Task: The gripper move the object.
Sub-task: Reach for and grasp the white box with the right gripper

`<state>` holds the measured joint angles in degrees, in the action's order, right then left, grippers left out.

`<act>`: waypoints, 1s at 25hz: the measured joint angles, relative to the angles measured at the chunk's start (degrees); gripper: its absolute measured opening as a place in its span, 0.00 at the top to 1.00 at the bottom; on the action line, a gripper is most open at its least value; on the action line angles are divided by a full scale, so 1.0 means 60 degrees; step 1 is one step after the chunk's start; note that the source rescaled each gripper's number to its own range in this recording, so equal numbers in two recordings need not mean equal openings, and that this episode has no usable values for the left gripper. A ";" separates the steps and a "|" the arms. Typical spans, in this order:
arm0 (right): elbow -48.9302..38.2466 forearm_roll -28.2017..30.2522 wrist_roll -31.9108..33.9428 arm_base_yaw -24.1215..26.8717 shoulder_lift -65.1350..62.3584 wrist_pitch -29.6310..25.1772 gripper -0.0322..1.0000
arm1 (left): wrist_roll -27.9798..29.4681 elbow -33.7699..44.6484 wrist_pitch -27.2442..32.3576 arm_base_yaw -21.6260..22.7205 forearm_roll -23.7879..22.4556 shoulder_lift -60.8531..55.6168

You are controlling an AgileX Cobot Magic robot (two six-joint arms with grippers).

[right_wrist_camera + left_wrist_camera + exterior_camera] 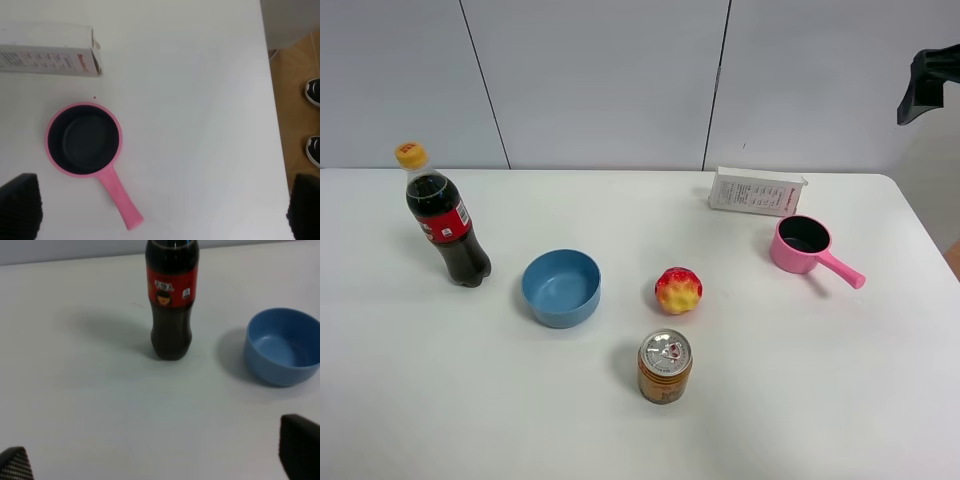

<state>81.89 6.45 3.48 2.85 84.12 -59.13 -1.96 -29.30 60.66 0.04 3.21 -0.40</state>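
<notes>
The white box (757,191) with fine print lies on its long side at the back right of the white table (620,420). In the right wrist view the box (47,52) sits just beyond the pink saucepan (84,139). My right gripper (162,207) is open and empty, high above the saucepan and apart from the box. Only a black part of the right arm (928,85) shows at the top right of the exterior view. My left gripper (157,455) is open and empty, high over the table, facing the cola bottle (171,305).
The pink saucepan (802,244) stands in front of the box, handle pointing right. A cola bottle (445,220), a blue bowl (561,287), a red-yellow ball (678,290) and a can (665,366) stand on the table. Shoes (314,92) show beyond the right edge.
</notes>
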 joint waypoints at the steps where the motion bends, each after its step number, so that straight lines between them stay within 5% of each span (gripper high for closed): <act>1: 0.0000 0.0001 0.0014 0.0038 0.0117 0.0069 0.00 | 0.0000 0.0000 0.0000 0.0000 0.0000 0.0000; 8: 0.0011 -0.0448 -0.1212 0.0108 0.1370 0.1065 0.00 | 0.0000 0.0000 0.0000 0.0000 0.0000 0.0000; 17: 0.0164 -0.1650 -0.6072 0.0108 0.2430 0.2281 0.00 | 0.0000 0.0000 0.0000 0.0000 0.0000 0.0000; 25: 0.1072 -0.3035 -0.8789 0.0445 0.3380 0.2343 0.00 | 0.0000 0.0000 0.0000 0.0000 0.0000 0.0000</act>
<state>88.32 -11.76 -49.25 5.53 104.40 -45.07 -1.96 -29.30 60.66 0.04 3.21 -0.40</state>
